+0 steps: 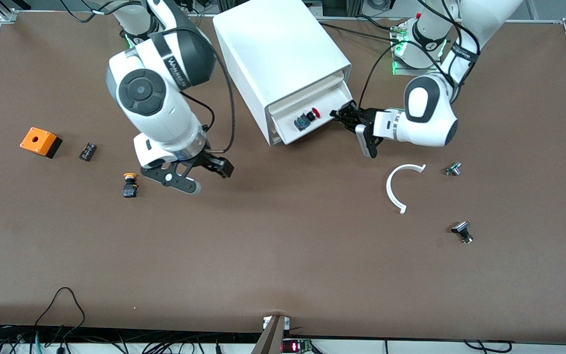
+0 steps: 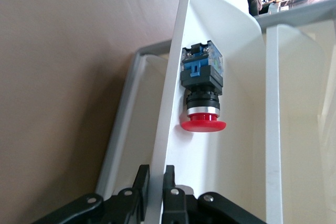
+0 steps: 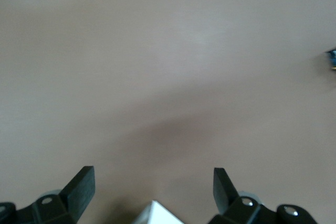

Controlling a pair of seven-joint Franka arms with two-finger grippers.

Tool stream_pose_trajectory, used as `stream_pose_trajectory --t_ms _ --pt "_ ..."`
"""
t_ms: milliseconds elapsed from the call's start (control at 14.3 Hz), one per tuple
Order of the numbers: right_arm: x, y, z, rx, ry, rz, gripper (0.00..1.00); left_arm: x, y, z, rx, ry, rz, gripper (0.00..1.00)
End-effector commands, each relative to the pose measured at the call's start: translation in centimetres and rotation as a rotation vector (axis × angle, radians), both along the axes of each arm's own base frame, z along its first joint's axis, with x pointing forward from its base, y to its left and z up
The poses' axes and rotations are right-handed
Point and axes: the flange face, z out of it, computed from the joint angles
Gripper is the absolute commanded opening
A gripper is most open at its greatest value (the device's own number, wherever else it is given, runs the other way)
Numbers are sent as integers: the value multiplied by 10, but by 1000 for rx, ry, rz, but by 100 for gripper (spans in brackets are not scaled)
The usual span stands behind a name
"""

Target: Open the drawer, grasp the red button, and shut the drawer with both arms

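My front camera looks down from high across the table (image 1: 283, 255), facing my two bases. My left wrist camera sits close on the open drawer (image 2: 173, 103) with the button (image 2: 202, 90); the front view shares both. My right wrist camera looks down at bare tabletop

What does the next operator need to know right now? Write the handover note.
Left pincer: shut on the front panel of the middle drawer, which is pulled partly out of the cabinet.
Right pincer: open, holding nothing, over bare table beside the yellow-capped button, which is not the target.
Red button: lying on its side in the open drawer, untouched.
Done: drawer opened.
Left: bring the right pincer to the drawer, grab the red button, lift it out, then push the drawer shut.
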Motion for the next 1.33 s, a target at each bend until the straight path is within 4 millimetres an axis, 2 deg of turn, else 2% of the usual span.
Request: stream_pose_trajectory --t_ms 0,70,140,210,280,490,560,770,910,1050,1260 --pt "-13 56 -14 36 -54 -11 100 48 40 -16 23 -32 41 0" --pt "-20 74 -22 53 -69 -27 100 58 48 -17 28 -42 36 0" --pt "-24 92 -26 81 -98 -71 100 66 51 -16 30 -58 28 4" --pt "-24 107 -25 112 -119 -120 100 68 51 -14 32 -65 25 37" --pt "-24 118 -26 128 -120 -163 100 69 53 -12 32 -70 25 99" --pt "-33 150 -32 153 -108 -228 100 71 58 -3 64 -83 13 99" --pt "-40 158 -31 143 -98 -222 100 76 61 6 74 -76 21 99" --pt "-49 171 -18 172 -92 -300 100 97 67 44 165 4 -21 99" --pt "-56 181 -18 194 -82 -365 100 114 72 76 273 46 -47 99" --pt "-68 197 -29 202 -54 -433 100 128 79 108 409 76 -44 99" --pt "-74 213 -62 208 29 -526 100 142 78 156 637 113 5 99"
